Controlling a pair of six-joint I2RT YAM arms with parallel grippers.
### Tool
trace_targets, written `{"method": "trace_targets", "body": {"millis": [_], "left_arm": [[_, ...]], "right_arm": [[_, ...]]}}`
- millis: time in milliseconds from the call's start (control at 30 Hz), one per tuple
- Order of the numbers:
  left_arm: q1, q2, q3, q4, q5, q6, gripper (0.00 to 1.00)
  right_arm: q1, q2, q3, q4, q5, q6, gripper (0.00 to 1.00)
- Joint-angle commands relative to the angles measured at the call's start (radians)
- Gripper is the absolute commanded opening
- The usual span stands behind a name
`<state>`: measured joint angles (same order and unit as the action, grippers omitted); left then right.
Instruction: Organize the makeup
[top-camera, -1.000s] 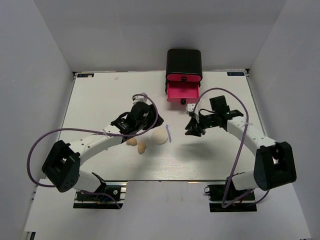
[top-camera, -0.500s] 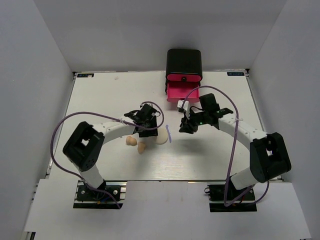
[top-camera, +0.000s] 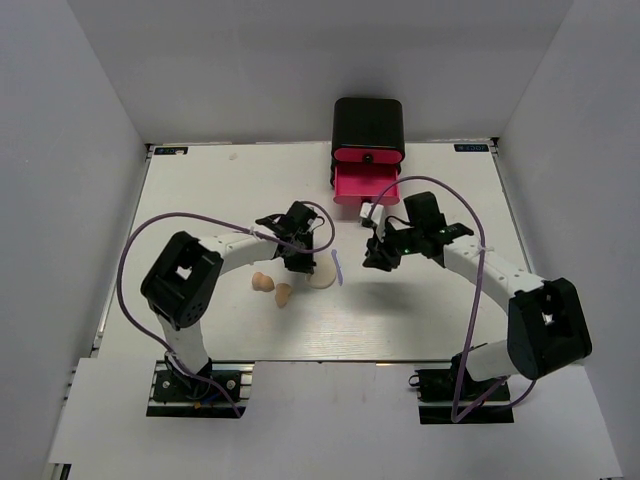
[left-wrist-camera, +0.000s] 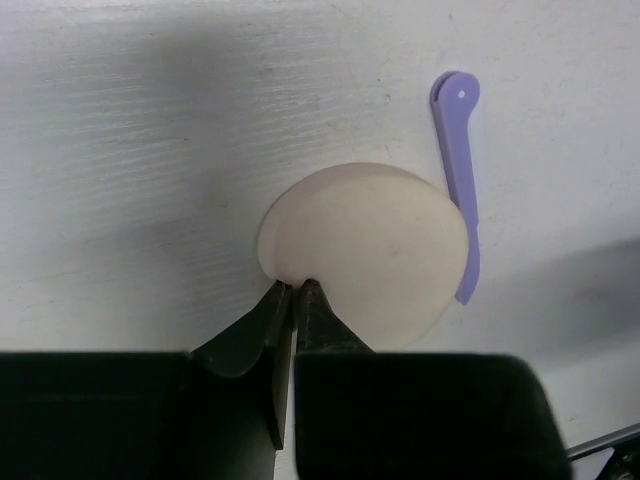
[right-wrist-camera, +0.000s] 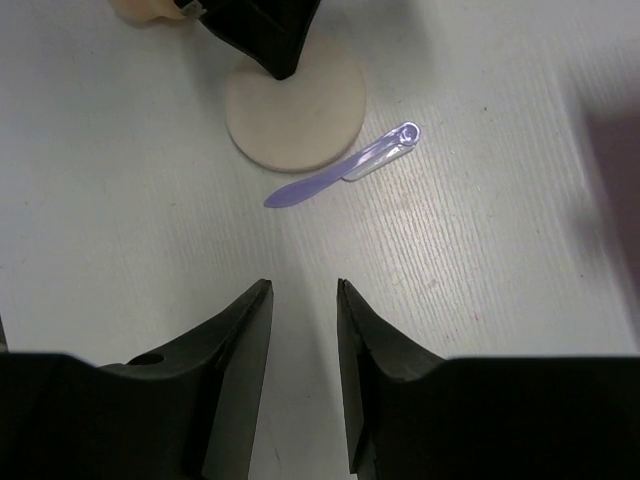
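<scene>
A round cream puff (top-camera: 324, 274) (left-wrist-camera: 370, 250) (right-wrist-camera: 295, 115) lies flat in the middle of the table. My left gripper (top-camera: 302, 262) (left-wrist-camera: 297, 285) is shut, its tips pinched together on the puff's near rim. A thin purple stick (top-camera: 338, 266) (left-wrist-camera: 460, 180) (right-wrist-camera: 345, 165) lies against the puff's right side. Two peach egg-shaped sponges (top-camera: 263, 282) (top-camera: 284, 294) sit just left of the puff. My right gripper (top-camera: 378, 262) (right-wrist-camera: 303, 285) hangs open over bare table to the right of the stick, with nothing between its fingers.
A black box (top-camera: 368, 125) with pink drawers stands at the back centre, its lower drawer (top-camera: 366, 185) pulled out. The white table (top-camera: 200, 200) is walled by grey panels on three sides. Purple cables loop over both arms.
My left gripper moved down onto the puff's rim and closed. The right gripper shifted slightly and stayed open. The puff, stick and sponges have not moved.
</scene>
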<state>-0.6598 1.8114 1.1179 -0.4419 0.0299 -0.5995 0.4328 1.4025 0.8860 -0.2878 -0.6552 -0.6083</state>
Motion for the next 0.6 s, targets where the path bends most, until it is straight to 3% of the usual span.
{"method": "trace_targets", "body": {"millis": [0, 167, 267, 567], "left_arm": [[0.002, -0.070, 0.046, -0.056, 0.008, 0.029, 0.13], [0.002, -0.211, 0.141, -0.066, -0.051, 0.075, 0.12], [0.011, -0.216, 0.206, 0.008, -0.048, 0.096, 0.11], [0.011, 0.044, 0.465, 0.235, 0.041, 0.075, 0.10]], "right_arm": [[-0.014, -0.054, 0.001, -0.001, 0.015, 0.012, 0.38], [-0.052, -0.153, -0.056, 0.039, 0.084, 0.068, 0.37], [-0.081, -0.245, -0.136, 0.152, 0.228, 0.155, 0.33], [-0.158, -0.372, -0.252, 0.276, 0.422, 0.258, 0.28]]}}
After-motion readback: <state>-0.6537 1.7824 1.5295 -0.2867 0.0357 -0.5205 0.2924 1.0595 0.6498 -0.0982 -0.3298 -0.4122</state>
